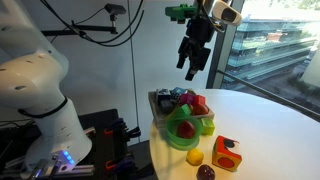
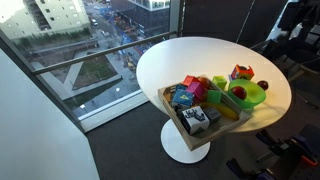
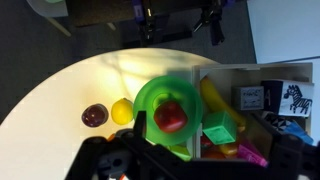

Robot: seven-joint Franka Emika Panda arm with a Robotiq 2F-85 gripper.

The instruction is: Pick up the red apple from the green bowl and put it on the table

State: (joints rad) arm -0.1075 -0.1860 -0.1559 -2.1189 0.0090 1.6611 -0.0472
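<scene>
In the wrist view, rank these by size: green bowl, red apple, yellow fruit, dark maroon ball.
1. green bowl
2. red apple
3. yellow fruit and maroon ball: they look about alike, so they are not ranked.

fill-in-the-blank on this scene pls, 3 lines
The red apple lies in the green bowl, not on the ___.
The pincer hangs high above the bowl, its jaws ___.
In the wrist view, the fruit between the bowl and the maroon ball is ___.
Missing: table; open; yellow.
</scene>
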